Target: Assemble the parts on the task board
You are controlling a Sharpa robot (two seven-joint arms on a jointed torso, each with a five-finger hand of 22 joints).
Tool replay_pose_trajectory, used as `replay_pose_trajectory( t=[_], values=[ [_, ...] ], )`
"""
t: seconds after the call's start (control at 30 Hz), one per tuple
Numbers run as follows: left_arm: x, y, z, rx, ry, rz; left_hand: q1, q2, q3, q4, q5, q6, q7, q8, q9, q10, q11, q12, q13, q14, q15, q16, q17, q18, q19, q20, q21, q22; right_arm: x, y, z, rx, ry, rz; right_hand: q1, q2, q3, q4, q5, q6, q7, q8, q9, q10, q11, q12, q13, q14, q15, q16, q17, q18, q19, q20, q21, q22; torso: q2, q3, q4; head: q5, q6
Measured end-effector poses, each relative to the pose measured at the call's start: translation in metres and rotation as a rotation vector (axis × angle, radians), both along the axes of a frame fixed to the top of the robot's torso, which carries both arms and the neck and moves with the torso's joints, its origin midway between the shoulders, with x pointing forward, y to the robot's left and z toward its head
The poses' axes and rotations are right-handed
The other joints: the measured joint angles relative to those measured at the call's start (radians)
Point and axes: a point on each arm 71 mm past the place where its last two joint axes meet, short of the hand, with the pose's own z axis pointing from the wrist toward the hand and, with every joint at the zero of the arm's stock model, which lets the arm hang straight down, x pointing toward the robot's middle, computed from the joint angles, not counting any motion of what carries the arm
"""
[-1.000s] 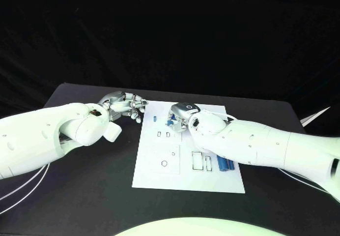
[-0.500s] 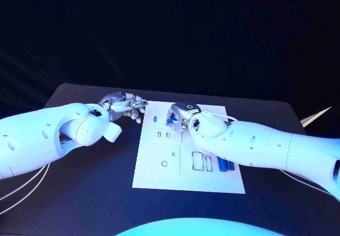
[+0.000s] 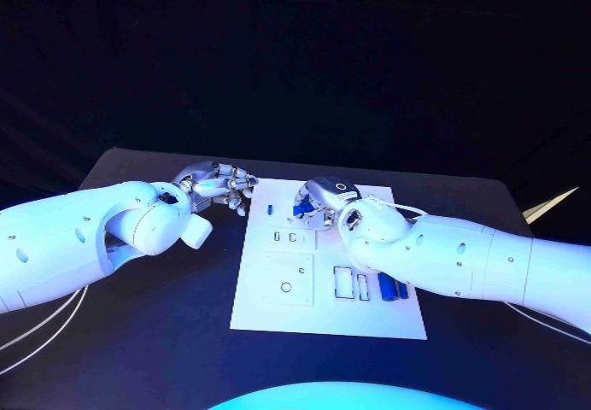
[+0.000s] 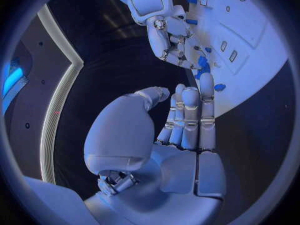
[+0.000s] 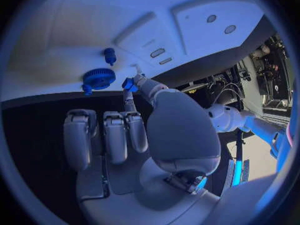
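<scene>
The white task board (image 3: 286,290) is laid in the middle of the black table (image 3: 148,342), with bare table left on both of its long sides and in front of its near edge. The left hand (image 3: 219,186) is held over the table just beside the board's far left corner, its fingers loosely curled and apart, with nothing gripped. The right hand (image 3: 320,202) is placed over the board's far end, and a small blue part (image 5: 129,83) is pinched between its thumb and a fingertip, just above the white surface. Close beside that part a blue gear (image 5: 99,78) and a small blue peg (image 5: 110,55) are seated on the board. A further blue piece (image 3: 269,207) is seen near the far left edge, between the two hands. Blue bars (image 3: 394,287) are laid near the right edge, partly covered by the right forearm, beside empty rectangular slots (image 3: 343,281).
</scene>
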Motion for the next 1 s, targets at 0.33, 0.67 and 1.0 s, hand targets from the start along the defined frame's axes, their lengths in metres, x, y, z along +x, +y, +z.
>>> replay_pose_trajectory(
  t=[0.33,0.67,1.0],
  values=[
    [0.000,0.000,-0.002,-0.044,0.015,0.014,-0.001,0.000,0.000,0.001,0.000,0.000,0.000,-0.025,-0.029,0.000,0.000,0.006,-0.005,0.000,0.000,0.000,-0.002,0.000,0.000,0.000,0.000,0.000,-0.015,-0.019,0.019,0.140,0.005,0.025,0.000,0.000,0.000,0.000,0.000,0.003,0.001,0.000,0.000,0.000,0.000,0.000,0.000,0.000,0.000,0.000,0.000,0.000,0.000,0.000,0.000,0.000,-0.009,0.0084,-0.0077,0.010,0.009],
    [-0.014,-0.006,-0.024,-0.215,0.119,0.033,-0.075,0.016,-0.095,0.148,-0.068,0.015,0.000,-0.076,-0.113,0.001,0.000,0.021,-0.020,0.037,0.008,0.058,0.056,0.000,0.032,0.005,-0.023,-0.020,-0.033,-0.041,0.034,0.354,0.040,0.057,-0.025,-0.001,0.003,0.003,0.000,0.008,0.000,0.014,0.008,0.000,0.000,0.000,0.000,0.000,0.000,0.000,0.000,-0.001,0.000,0.000,0.000,0.000,-0.028,0.0250,-0.0169,0.030,0.018],
    [-0.037,-0.032,-0.062,-0.356,0.260,0.006,-0.324,0.124,-0.187,0.172,-0.203,0.059,-0.012,-0.087,-0.173,0.081,-0.013,0.172,0.013,0.260,-0.013,0.320,0.422,-0.040,0.217,-0.014,0.245,0.299,-0.052,-0.047,0.033,0.473,0.070,0.075,-0.025,-0.001,0.003,0.003,0.000,0.008,0.000,0.014,0.008,0.000,0.000,0.000,0.000,0.000,0.000,0.000,0.000,-0.002,0.000,0.000,0.000,0.000,-0.046,0.0411,-0.0240,0.043,0.022]
  ],
)
